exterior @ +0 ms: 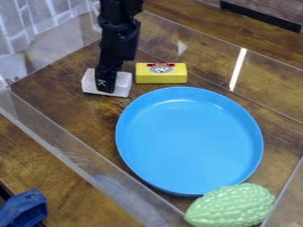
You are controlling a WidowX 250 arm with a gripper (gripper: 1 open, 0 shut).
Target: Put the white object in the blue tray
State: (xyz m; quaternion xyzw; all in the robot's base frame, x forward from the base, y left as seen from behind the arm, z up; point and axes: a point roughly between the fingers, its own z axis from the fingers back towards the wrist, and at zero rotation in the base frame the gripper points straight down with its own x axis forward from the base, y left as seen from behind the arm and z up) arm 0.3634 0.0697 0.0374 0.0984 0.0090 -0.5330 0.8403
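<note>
Pointing almost straight down, the black claw point(110, 82) sits right over the white object point(104, 84), its tip down on top of the block so that only the block's pale edges show around it. How wide the jaws stand cannot be told from this angle, but they have hold of the block. The white object is held tilted just off the wooden table point(71, 111), directly beneath the claw. Just to the claw's right lies the yellow box point(160, 73) with its red label, close to the block but apart from it. Nearer the camera and to the right of the claw lies the blue tray point(190, 139), empty. Right by the tray's near edge, far from the claw, sits the green bumpy fruit point(229, 206).
</note>
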